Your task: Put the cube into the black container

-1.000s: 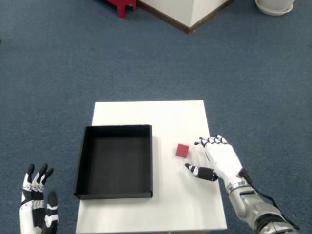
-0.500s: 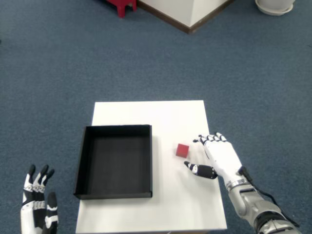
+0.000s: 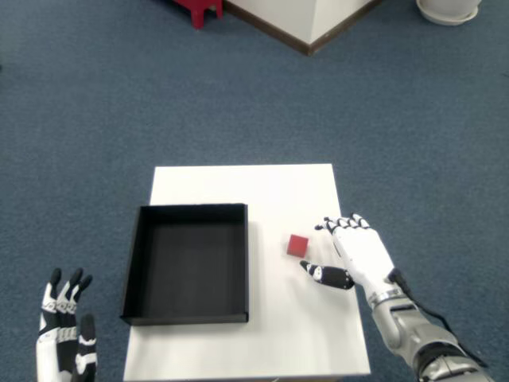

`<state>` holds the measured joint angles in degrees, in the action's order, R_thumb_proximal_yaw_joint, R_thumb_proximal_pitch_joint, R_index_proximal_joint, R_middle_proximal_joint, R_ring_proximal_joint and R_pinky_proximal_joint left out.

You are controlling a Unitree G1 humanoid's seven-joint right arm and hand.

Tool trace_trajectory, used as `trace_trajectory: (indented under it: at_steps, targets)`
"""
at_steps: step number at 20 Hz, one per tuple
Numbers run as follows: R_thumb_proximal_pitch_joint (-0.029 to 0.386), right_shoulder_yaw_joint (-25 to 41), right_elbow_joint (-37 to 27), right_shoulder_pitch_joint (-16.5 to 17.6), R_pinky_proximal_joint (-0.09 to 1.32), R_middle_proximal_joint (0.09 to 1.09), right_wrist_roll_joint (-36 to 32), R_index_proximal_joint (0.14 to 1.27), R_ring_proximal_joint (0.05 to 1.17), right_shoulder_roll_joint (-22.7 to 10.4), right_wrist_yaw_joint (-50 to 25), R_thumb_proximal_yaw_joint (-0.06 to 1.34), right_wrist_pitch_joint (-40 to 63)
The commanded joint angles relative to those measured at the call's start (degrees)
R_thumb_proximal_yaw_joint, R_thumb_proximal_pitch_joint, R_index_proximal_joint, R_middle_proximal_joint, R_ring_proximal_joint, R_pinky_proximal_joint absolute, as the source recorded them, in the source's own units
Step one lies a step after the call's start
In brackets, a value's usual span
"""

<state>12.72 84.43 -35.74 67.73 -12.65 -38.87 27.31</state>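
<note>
Versus a second ago we see the right hand (image 3: 356, 253) nudged slightly up and left, closer to the cube (image 3: 298, 245); cube and black container (image 3: 188, 317) have not moved. The hand is spread open, holds nothing, fingers arched past the cube's right side, thumb (image 3: 326, 275) just below-right of it, no contact we can make out. The left hand (image 3: 66, 337) at bottom left has shifted a little right in view, fingers up and apart.

The cube is red, sits on the white table (image 3: 246, 187) just right of the container, apart from its wall. The container is a shallow black tray on the table's left half, nothing inside. Floor is blue carpet (image 3: 95, 103). At top we see a red object's legs (image 3: 196, 9), a white wall corner with dark baseboard (image 3: 306, 24), and a white round base (image 3: 449, 9) at top right.
</note>
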Motion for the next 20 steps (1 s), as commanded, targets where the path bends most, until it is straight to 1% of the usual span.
trace_trajectory:
  at_steps: [1,6,17,20]
  targets:
    - [0.005,-0.6,-1.6,-3.4,0.13,0.25,-1.0,0.45,0.27,-0.6,-0.4,0.63,-1.0]
    - [0.009,-0.2,-1.3,-3.0,0.13,0.25,-0.4,0.46,0.26,0.3,0.3,0.63,-2.6]
    - [0.007,-0.2,-0.7,-0.9,0.16,0.26,0.0,0.46,0.27,0.4,3.3,0.64,-6.1]
    - [0.007,-0.2,-0.6,0.4,0.16,0.26,0.1,0.45,0.27,0.8,4.2,0.64,-6.7]
